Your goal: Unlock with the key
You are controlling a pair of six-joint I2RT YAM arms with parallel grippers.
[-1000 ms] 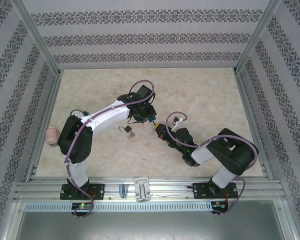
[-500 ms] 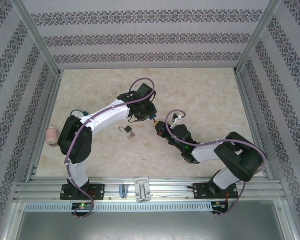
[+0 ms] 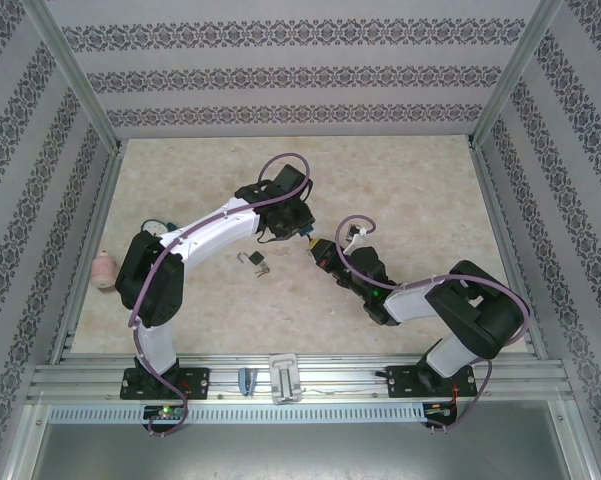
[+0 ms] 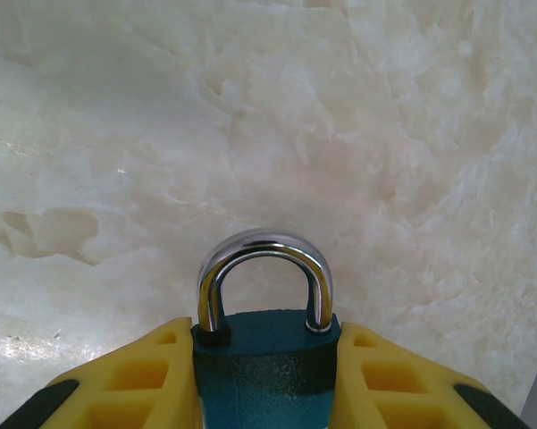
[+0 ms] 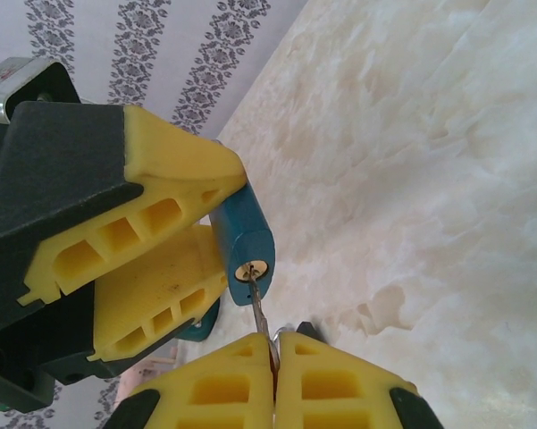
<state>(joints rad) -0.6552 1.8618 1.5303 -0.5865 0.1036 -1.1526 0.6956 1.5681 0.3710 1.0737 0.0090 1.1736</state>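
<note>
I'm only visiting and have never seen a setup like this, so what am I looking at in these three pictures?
You see two white-and-black robot arms bolted side by side at the near edge of a marble-patterned table. One picture comes from a camera overhead. The other two come from small cameras on each wrist, looking past that arm's own yellow fingers. The left gripper clamps a teal padlock with a shiny silver shackle, which is closed. The right gripper pinches a small metal key, its tip at the padlock's keyhole. On the table near the left arm lies a small dark padlock, with keys next to it.
</note>
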